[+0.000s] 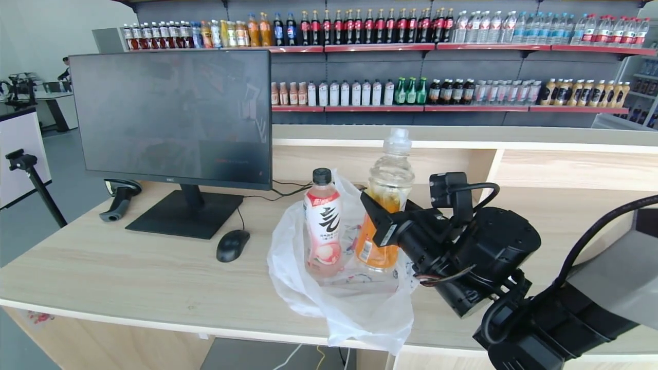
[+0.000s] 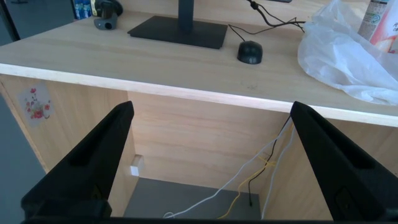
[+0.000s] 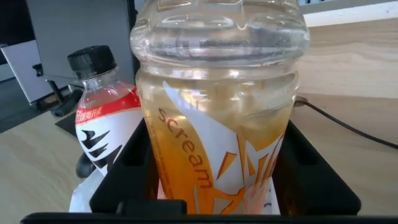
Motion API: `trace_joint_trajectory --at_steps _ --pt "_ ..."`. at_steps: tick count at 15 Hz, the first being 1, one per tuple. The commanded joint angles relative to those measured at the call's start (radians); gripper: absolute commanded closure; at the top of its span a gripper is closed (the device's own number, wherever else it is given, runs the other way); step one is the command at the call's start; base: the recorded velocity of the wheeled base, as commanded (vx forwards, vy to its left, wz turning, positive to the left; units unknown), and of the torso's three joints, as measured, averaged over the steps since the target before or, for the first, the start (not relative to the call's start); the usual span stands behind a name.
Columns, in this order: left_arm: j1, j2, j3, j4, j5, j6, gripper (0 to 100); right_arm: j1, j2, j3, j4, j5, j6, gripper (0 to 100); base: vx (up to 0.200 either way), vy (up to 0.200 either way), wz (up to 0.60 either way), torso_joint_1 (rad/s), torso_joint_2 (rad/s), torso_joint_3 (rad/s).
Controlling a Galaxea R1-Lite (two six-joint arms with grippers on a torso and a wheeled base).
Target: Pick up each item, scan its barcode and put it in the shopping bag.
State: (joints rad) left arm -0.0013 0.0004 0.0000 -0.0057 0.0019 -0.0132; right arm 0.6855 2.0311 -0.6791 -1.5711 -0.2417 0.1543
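Shopping bag (image 1: pixel 300 257), where is it?
It sits on your light wood surface (image 1: pixel 128 272), near the front edge. It is thin white plastic and its mouth is open at the top.

What is in it?
A pink bottle (image 1: pixel 323 226) with a black cap stands straight up inside. Just beside it is the orange bottle (image 1: pixel 389 180), also upright, with its bottom down in the mouth of the bag. I cannot tell if it rests on the bottom or hangs a bit above.

What holds the orange bottle?
Your right claw (image 1: pixel 381 216) does. Its black fingers (image 3: pixel 311 177) press on both sides of the bottle, down at the label.

And your left claw (image 2: pixel 211 168)?
It is spread wide with nothing in it. It hangs low in front of the surface, a little above the edge.

What else is on the surface?
A dark monitor (image 1: pixel 175 115) on a black stand, a black mouse (image 1: pixel 232 245) in front of it, and a scanner (image 1: pixel 121 198) lying beside the stand.

And the room?
It looks like a shop. Behind the surface are red shelves (image 1: pixel 380 48) with long rows of drink bottles.

Any writing?
The pink bottle has a red and white label with big black brush marks. The orange bottle has a label with orange letters.
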Motion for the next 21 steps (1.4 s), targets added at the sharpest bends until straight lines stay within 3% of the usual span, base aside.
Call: trace_joint_trajectory --at_steps 1,5,8,21 --pt "0.000 0.000 0.000 0.000 0.000 -0.001 0 0.002 -0.003 -0.007 0.000 -0.005 0.022 100 0.000 0.000 0.00 0.000 0.00 0.000" --pt "0.000 0.000 0.000 0.000 0.001 -0.007 0 -0.001 0.078 -0.066 0.000 -0.053 0.039 100 0.000 0.000 0.00 0.000 0.00 0.000" --pt "0.000 0.000 0.000 0.000 0.001 -0.004 0 -0.001 0.083 -0.056 0.000 -0.191 0.050 100 0.000 0.000 0.00 0.000 0.00 0.000" --pt "0.000 0.000 0.000 0.000 0.001 -0.002 0 0.043 0.107 0.038 0.000 -0.192 -0.005 100 0.000 0.000 0.00 0.000 0.00 0.000"
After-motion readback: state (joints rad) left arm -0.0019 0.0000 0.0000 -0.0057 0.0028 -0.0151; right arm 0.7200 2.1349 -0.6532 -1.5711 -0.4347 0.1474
